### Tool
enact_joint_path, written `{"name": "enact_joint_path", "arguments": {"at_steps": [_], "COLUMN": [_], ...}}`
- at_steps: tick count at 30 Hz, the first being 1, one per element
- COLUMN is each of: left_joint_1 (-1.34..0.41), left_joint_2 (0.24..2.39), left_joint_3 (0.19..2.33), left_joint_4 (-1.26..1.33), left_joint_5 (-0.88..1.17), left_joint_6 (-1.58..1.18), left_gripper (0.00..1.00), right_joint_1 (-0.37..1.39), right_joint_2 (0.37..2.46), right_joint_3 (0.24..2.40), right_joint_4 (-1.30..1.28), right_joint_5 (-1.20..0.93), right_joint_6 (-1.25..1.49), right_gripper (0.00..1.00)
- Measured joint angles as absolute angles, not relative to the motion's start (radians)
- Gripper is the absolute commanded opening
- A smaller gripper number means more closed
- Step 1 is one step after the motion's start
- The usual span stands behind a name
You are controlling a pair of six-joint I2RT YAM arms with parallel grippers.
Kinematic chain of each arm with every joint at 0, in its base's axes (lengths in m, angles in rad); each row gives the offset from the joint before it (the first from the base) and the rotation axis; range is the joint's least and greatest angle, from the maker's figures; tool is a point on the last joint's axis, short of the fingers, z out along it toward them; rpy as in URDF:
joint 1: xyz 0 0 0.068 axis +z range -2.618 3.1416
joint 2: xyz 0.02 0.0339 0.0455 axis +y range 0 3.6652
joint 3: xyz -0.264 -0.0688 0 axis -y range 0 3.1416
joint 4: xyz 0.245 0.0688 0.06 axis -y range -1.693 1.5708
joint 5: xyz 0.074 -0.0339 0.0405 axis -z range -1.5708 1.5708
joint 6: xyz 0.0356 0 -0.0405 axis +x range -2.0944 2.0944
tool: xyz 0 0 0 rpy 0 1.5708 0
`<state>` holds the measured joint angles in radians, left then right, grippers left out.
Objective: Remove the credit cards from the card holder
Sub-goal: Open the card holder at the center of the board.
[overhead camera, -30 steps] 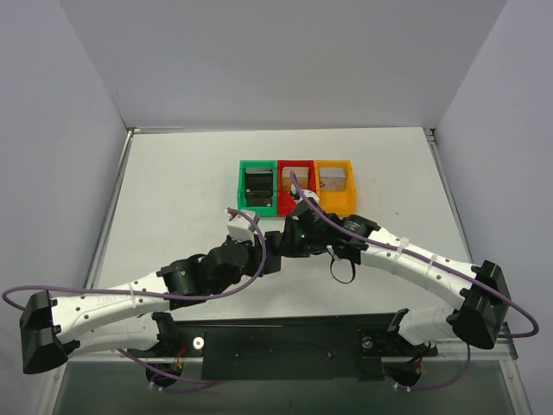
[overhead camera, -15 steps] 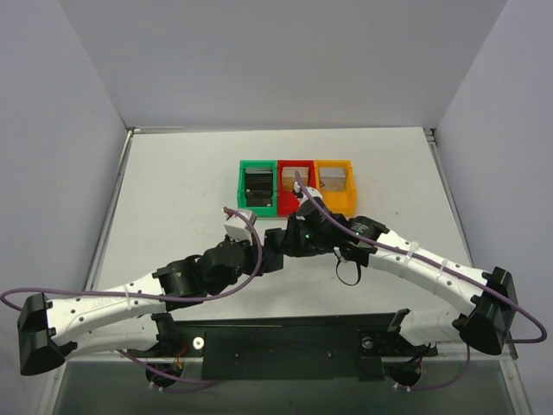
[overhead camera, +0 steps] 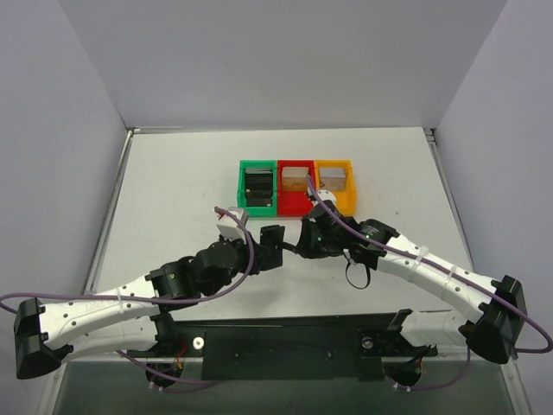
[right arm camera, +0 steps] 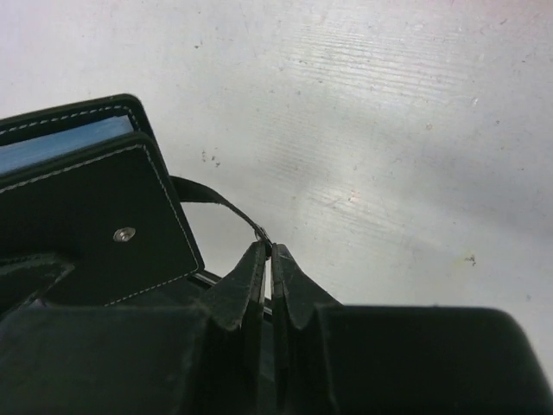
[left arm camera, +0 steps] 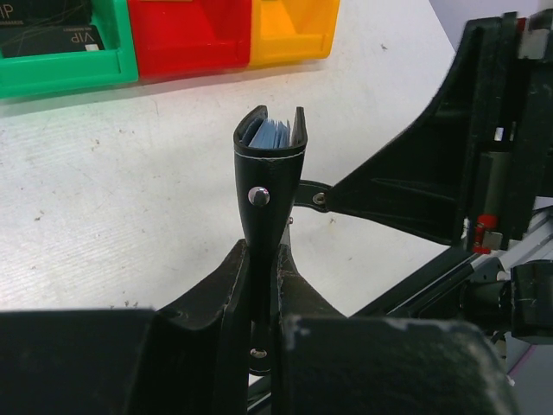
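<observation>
The card holder, a small black wallet, stands edge-on above the table with my left gripper shut on its lower edge. Its top gapes slightly, and the blue edges of the credit cards show inside. A thin black snap tab runs sideways from the holder to my right gripper, which is shut on the tab's end. From above, the holder hangs between the two grippers, just in front of the bins.
Behind the grippers stand three bins in a row: green, red and yellow, each holding a stack of cards. Grey walls close in the table on the left, back and right.
My right gripper has moved right with the tab and my left gripper has hardly moved sideways, so the holder and the right gripper now stand apart with the tab stretched between them.
</observation>
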<state>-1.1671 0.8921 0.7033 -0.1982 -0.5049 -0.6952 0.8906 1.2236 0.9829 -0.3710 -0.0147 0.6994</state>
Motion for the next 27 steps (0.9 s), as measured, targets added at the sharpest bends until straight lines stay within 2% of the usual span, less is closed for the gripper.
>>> {"name": "enact_joint_path", "arguments": {"at_steps": [3,5,6,8,10,12,16,21,27], "left_joint_1": [-1.159,-1.156,-1.156,-1.153,-1.144,-1.130,-1.079,-0.944,-0.844], "left_joint_2": [0.891,0.886,0.883,0.873,0.865,0.859,0.845,0.804,0.761], "left_joint_3": [0.697,0.691,0.686,0.677,0.667,0.658,0.632,0.559,0.489], "left_joint_4": [-0.192,-0.184,-0.176,-0.168,-0.162,-0.153,-0.113,0.000,0.160], "left_joint_5": [-0.503,-0.496,-0.492,-0.485,-0.471,-0.446,-0.360,-0.161,0.079], "left_joint_6": [-0.702,-0.704,-0.706,-0.706,-0.707,-0.708,-0.722,-0.766,-0.850], "left_gripper": [0.00,0.00,0.00,0.00,0.00,0.00,0.00,0.00,0.00], "right_joint_1": [0.889,0.882,0.873,0.849,0.832,0.816,0.805,0.783,0.766], "right_joint_2": [1.200,1.183,1.176,1.162,1.147,1.124,1.070,0.997,0.979], "right_joint_3": [0.981,0.976,0.972,0.958,0.941,0.924,0.923,0.924,0.929], "right_joint_4": [-0.370,-0.368,-0.367,-0.366,-0.368,-0.376,-0.382,-0.357,-0.309], "right_joint_5": [-0.018,-0.037,-0.045,-0.054,-0.058,-0.059,-0.071,-0.156,-0.273], "right_joint_6": [0.692,0.690,0.691,0.693,0.691,0.690,0.687,0.678,0.660], "right_gripper": [0.00,0.16,0.26,0.41,0.51,0.57,0.64,0.64,0.55]}}
